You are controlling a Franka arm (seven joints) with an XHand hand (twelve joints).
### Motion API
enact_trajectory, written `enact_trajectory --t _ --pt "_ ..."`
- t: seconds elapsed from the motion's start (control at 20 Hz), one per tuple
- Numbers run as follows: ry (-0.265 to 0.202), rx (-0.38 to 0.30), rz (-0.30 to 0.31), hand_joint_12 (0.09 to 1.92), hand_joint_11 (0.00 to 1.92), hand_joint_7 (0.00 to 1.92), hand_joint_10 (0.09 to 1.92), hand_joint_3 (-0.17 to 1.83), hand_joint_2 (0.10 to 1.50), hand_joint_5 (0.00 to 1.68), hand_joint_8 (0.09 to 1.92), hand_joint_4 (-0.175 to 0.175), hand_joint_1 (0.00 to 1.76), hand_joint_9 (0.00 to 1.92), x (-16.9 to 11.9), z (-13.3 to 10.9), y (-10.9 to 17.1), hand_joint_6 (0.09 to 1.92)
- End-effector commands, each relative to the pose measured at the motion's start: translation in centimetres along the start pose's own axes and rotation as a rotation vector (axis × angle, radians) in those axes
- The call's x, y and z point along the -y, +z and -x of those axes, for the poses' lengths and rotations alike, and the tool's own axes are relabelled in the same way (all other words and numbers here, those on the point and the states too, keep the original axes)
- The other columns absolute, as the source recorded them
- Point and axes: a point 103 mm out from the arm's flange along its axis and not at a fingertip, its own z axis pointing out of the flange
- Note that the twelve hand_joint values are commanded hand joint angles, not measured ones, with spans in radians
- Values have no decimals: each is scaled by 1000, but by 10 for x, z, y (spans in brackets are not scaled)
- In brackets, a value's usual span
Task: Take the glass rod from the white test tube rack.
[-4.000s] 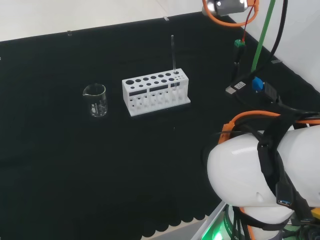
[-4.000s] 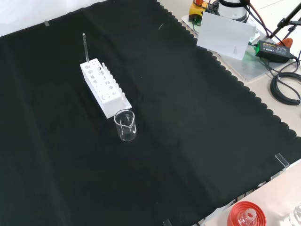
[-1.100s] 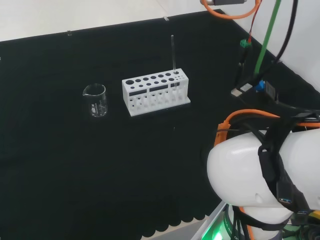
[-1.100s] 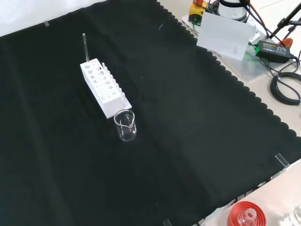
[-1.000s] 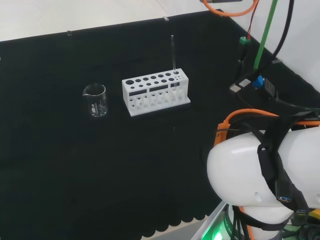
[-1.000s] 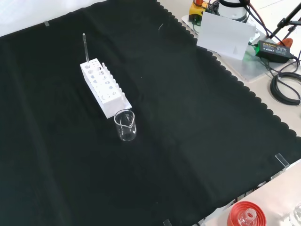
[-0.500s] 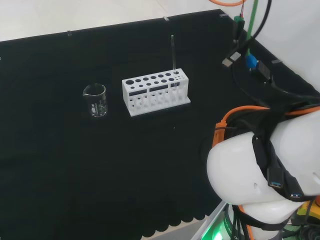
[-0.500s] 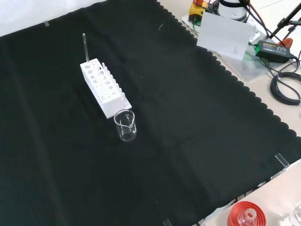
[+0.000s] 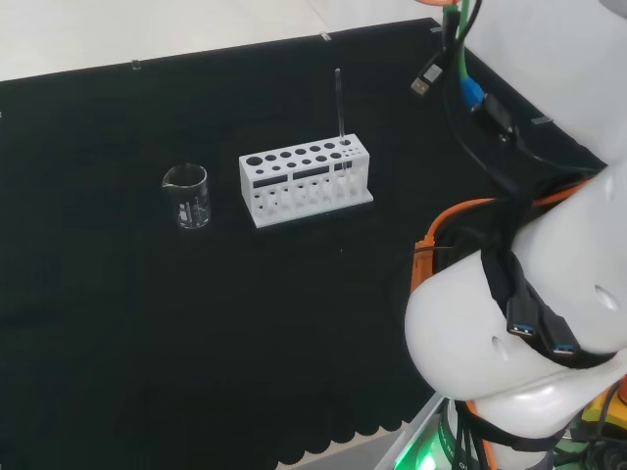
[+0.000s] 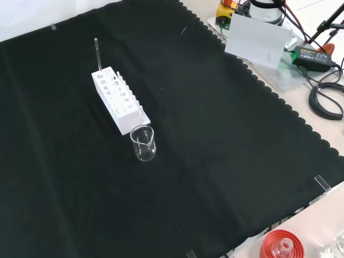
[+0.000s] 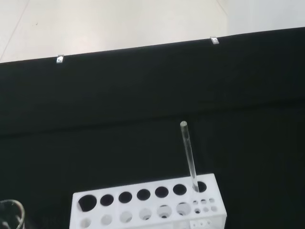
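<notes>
Still, glass rod (image 9: 339, 103) upright in white test tube rack (image 9: 305, 181)'s end hole; hand's state untellable.

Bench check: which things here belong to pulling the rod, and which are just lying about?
For the job:
- glass rod, upright in an end hole
- white test tube rack

Lying about:
- glass beaker, beside the rack
- red ribbed stand at the cloth's edge, front view
- black cloth

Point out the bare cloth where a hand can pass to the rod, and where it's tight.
Bare cloth lies on every side of the white rack. The glass rod stands at the rack's end away from the beaker. It is tight only at the beaker end.
</notes>
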Motion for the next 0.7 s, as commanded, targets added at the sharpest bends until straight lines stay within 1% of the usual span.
enact_trajectory --t 0.05,0.2,0.3,0.65,0.7 --pt "-10 -25 -4 1393 443 463 856 429 952 325 841 -75 569 583 -45 29 26 629" --pt "-13 -24 -20 1375 506 487 860 431 949 327 847 -78 553 630 -59 38 38 654" --pt "-20 -20 -33 1358 541 493 852 429 932 330 846 -80 575 663 -68 43 46 664" --pt "-59 -17 -55 1309 649 496 807 445 901 337 842 -88 613 766 -90 51 74 692" --pt "-66 -19 -57 1303 663 525 801 447 898 337 852 -90 614 781 -92 52 78 695"
